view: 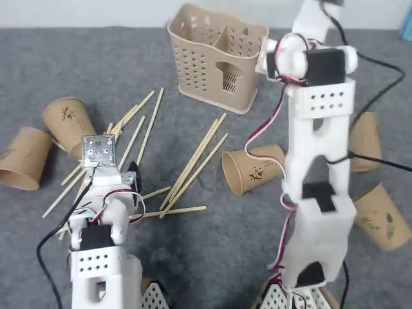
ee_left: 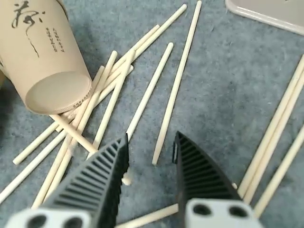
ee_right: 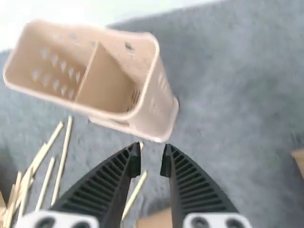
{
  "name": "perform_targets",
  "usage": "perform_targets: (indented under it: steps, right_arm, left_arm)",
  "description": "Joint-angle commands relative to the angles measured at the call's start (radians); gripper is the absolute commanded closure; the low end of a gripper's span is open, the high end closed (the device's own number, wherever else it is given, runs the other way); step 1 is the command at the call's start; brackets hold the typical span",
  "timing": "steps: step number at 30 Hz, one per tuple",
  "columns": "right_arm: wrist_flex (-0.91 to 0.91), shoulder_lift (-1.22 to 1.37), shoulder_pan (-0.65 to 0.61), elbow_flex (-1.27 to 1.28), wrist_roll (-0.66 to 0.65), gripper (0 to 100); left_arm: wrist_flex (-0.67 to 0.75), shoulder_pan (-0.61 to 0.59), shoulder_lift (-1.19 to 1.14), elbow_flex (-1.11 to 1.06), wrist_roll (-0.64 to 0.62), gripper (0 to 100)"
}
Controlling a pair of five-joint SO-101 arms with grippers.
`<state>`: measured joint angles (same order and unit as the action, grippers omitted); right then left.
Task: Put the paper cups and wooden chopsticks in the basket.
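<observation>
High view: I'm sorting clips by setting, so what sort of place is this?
Likely a robot-training tabletop: a grey felt-like mat covers the surface, two white robot arms stand at its near edge, and paper cups, chopsticks and a basket sit on it.

Robot lab bench: grey felt tabletop (view: 225,251), white left arm (view: 96,261), right arm (view: 318,148).

grey, fuzzy felt (view: 212,257) covers the whole work surface, lightly mottled. along its far edge runs a pale, whitish strip (view: 77,13), and a bit of something blue (view: 407,22) sits at one far corner. the light is soft and even, with faint shadows.
</observation>
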<state>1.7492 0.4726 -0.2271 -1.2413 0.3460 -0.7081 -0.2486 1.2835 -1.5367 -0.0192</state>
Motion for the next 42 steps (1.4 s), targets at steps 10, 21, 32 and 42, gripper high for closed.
perform_targets:
  steps: [10,21,32,42]
  right_arm:
    - [-0.145,0.189,-0.004,-0.172,0.009,85.1]
    - [-0.251,0.202,-0.016,-0.167,0.009,85.1]
    - [-0.259,0.332,-0.031,-0.137,0.011,85.3]
    - [-0.116,0.36,-0.016,-0.141,-0.086,99.6]
  left_arm:
    - [0.026,0.003,0.014,0.004,0.02,86]
    - [0.026,0.003,0.014,0.004,0.068,86]
    - [0.026,0.003,0.014,0.004,0.069,86]
    - [0.026,0.003,0.014,0.004,0.069,86]
